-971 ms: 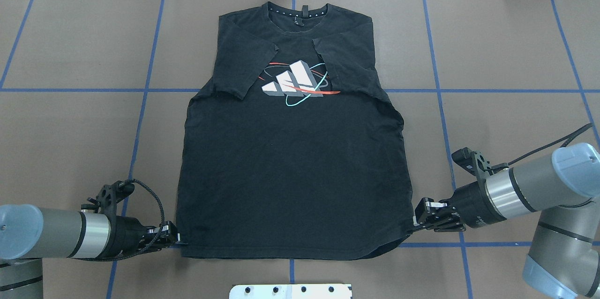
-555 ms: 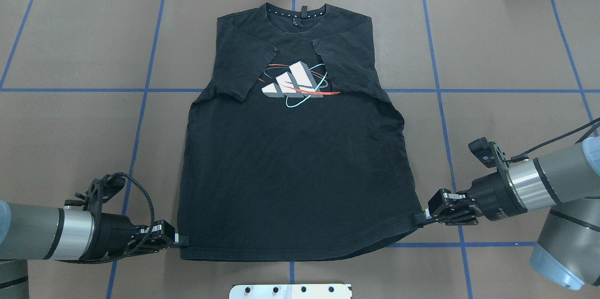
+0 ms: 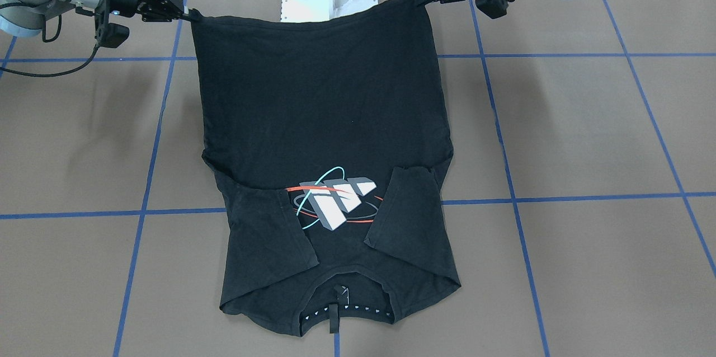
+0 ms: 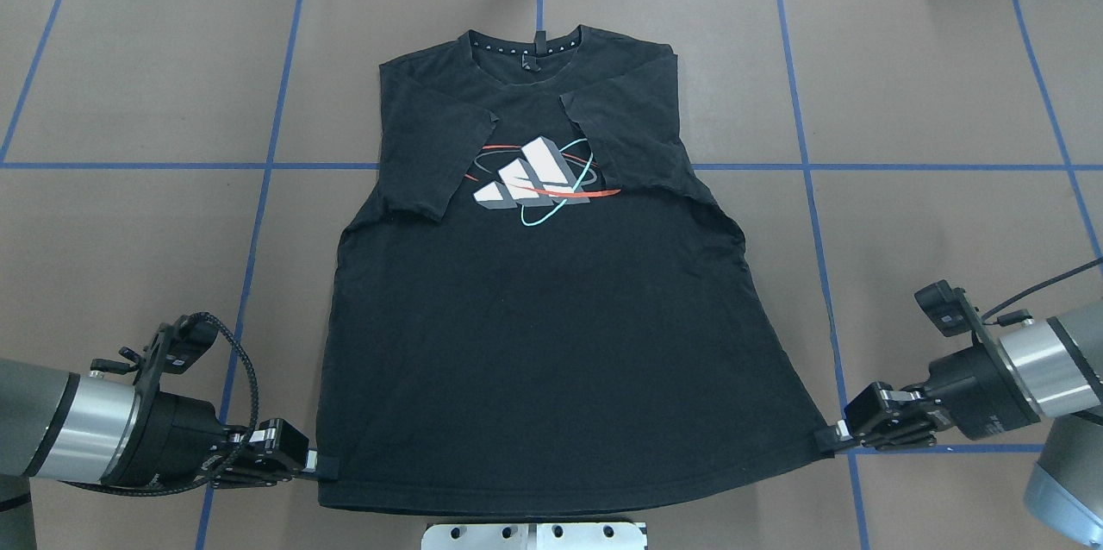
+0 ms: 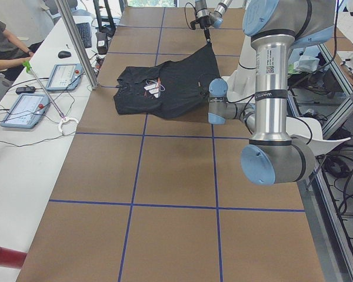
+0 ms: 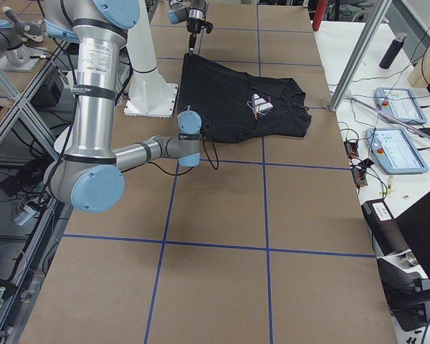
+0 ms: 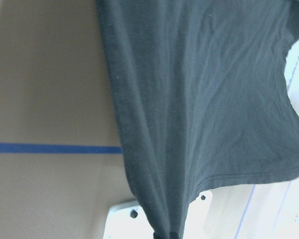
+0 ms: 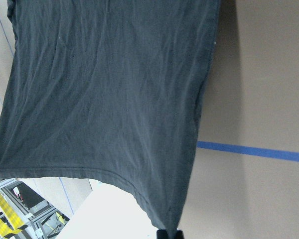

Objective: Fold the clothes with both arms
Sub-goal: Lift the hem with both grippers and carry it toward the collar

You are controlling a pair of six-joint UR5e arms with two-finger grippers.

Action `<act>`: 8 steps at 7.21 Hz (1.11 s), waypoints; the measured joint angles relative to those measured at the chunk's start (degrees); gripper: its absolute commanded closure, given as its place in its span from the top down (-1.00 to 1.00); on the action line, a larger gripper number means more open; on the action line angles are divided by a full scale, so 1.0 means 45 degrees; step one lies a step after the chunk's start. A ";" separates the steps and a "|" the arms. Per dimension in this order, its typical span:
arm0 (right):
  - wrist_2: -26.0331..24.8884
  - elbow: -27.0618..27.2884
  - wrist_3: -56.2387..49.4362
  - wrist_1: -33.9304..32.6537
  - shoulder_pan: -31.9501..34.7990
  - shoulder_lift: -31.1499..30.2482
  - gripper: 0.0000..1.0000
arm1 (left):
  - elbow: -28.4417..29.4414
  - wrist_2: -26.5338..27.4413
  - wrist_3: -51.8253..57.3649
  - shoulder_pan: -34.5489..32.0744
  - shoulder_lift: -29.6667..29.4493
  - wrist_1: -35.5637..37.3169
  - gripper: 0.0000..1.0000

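Shirt: the black short-sleeved T-shirt [image 4: 551, 317] lies face up in the middle of the brown bench [image 4: 129, 231] with its blue tape grid.
Collar: the collar [image 4: 526, 46] rests on the bench at the far end.
Sleeves: both are folded in over the chest, flanking the grey-white block logo [image 4: 534, 175] with its red and teal rings.
Hem: the near edge is raised off the bench and drawn taut between my two pincers, above the white bolted base plate [image 4: 534, 535].
Left pincer: my left pincer [image 4: 312, 465] is clamped on the hem's near-left corner.
Right pincer: my right pincer [image 4: 831, 440] is clamped on the hem's near-right corner.
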 measured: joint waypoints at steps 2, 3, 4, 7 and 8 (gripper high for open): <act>0.0281 0.0018 0.0974 0.0900 0.0005 -0.0168 -1.00 | -0.0340 -0.0384 -0.0023 0.0002 -0.0072 -0.0012 -1.00; 0.0449 0.0013 0.1118 0.1030 0.0027 -0.0196 -1.00 | -0.0434 -0.0704 -0.0046 0.0007 -0.0187 -0.0028 -1.00; 0.0495 -0.0079 0.1181 0.1055 0.0117 -0.0162 -1.00 | -0.0436 -0.0875 -0.0058 -0.0003 -0.0319 -0.0037 -1.00; 0.0571 -0.2029 0.1184 0.1020 0.1433 0.1801 -1.00 | -0.0060 -0.0874 -0.0054 -0.1288 -0.0571 -0.0027 -1.00; 0.0578 -0.2904 0.1168 0.1013 0.1837 0.2660 -1.00 | 0.0253 -0.0866 -0.0056 -0.1873 -0.0859 0.0003 -1.00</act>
